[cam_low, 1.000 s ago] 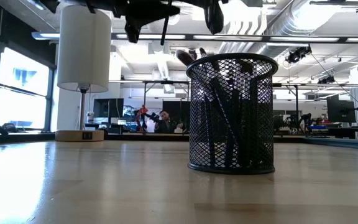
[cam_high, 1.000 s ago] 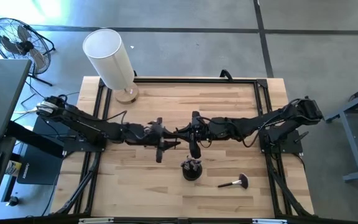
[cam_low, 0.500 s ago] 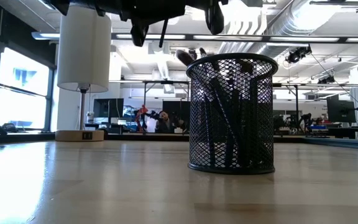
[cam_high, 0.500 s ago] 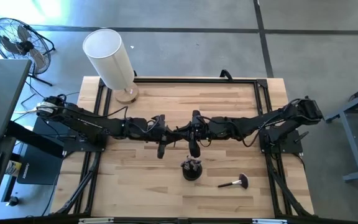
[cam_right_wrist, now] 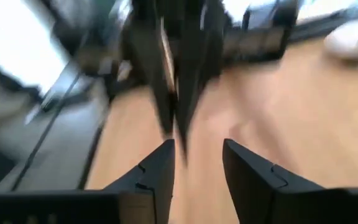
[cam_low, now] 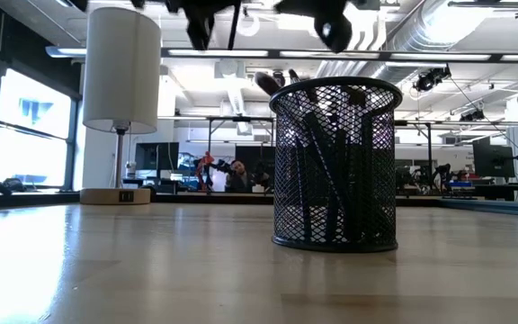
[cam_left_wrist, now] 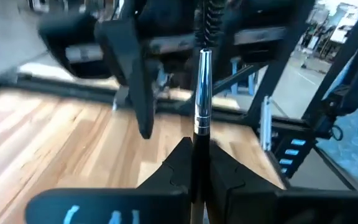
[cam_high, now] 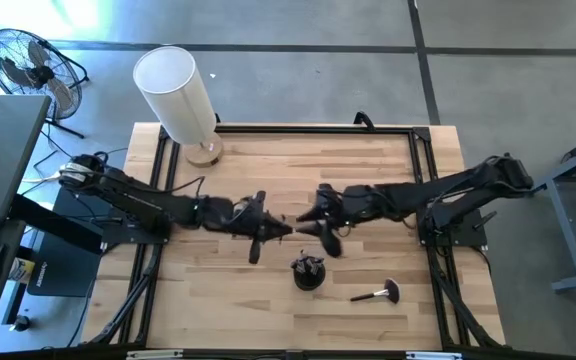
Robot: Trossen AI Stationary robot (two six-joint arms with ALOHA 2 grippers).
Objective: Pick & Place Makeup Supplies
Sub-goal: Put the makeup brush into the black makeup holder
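A black mesh cup [cam_low: 334, 166] is standing upright on the wooden table [cam_high: 218, 290] near its front middle, and it is holding a bunch of makeup brushes [cam_low: 317, 180], leaning at angles, with their tips poking above the rim. One more brush, the fluffy reddish-brown one [cam_high: 376, 294], is lying flat on the table just to the right of the cup, apart from it. The left gripper [cam_left_wrist: 194, 158] is hovering above the table, left of and behind the cup, its jaws pinching tight on a slim silver-ferruled brush [cam_left_wrist: 201, 93]. The right gripper [cam_right_wrist: 197, 165] is hanging close by on the right, facing the left one, its jaws standing apart and gripping nothing. A big white cylinder [cam_high: 176, 95] is standing at the far left corner
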